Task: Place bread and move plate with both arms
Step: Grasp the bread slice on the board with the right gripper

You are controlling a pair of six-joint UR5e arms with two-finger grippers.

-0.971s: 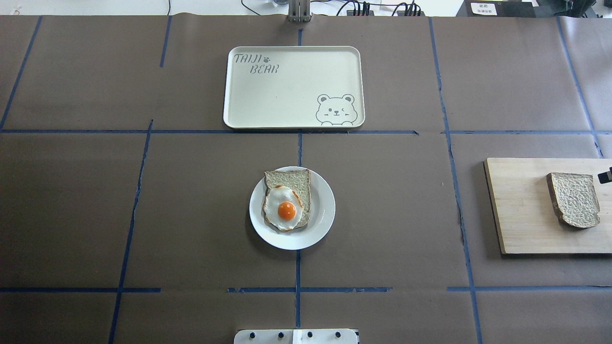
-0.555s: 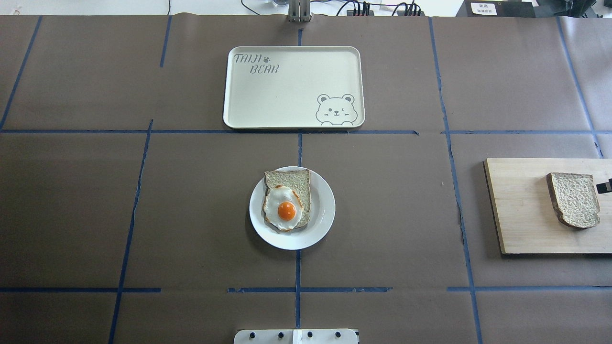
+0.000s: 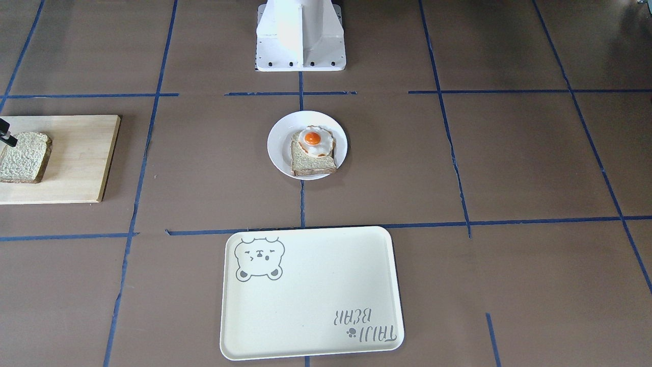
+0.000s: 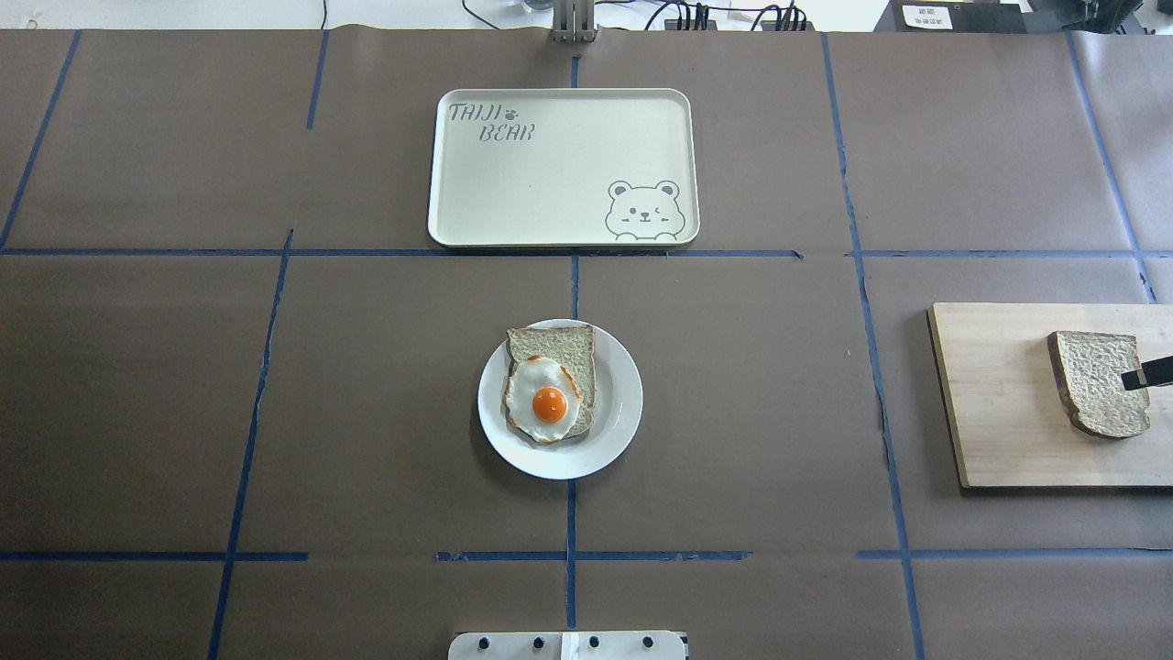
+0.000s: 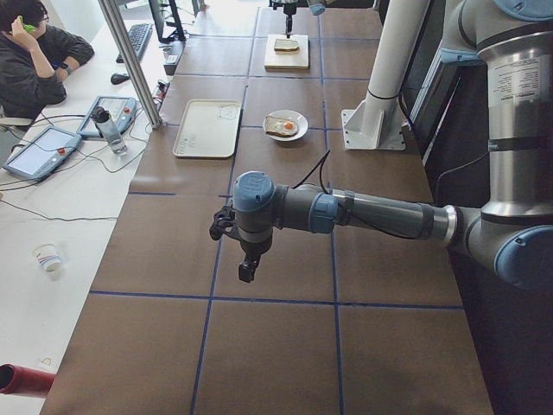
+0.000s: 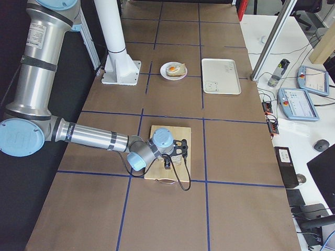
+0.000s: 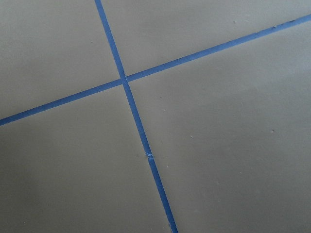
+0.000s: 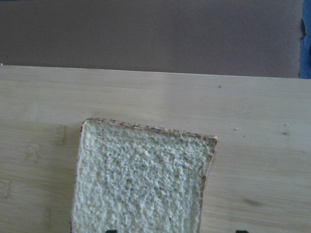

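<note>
Over on the robot's right end of the brown paper-covered worktop (image 4: 779, 412) with the blue tape lines, the plain pale speckled slice of bread (image 4: 1095, 380) with the brown crust is lying flat on a light wooden cutting board (image 4: 999, 403), well apart from everything else. The right arm's black two-finger gripper (image 8: 176, 231) is hanging right over that slice with its jaws spread fairly wide. In the wrist view, one black fingertip (image 8: 112, 231) is showing over the crumb and the other is sitting out past the crust edge, above the wood. Can't really tell if it's touching the bread, though. From overhead, only one finger is poking in over the slice at the frame's edge. The small round white plate (image 4: 616, 431) is sitting mid-worktop, in front of the white pedestal (image 3: 300, 35), carrying another bread slice (image 4: 559, 344) with a fried egg (image 4: 548, 403) on it. Beyond it, the cream rectangular tray with the bear drawing (image 4: 550, 174) is lying flat. The left arm's black gripper (image 5: 247, 270) is hovering above a tape cross, way off at the other end, and I can't tell whether it's wide or narrow.
</note>
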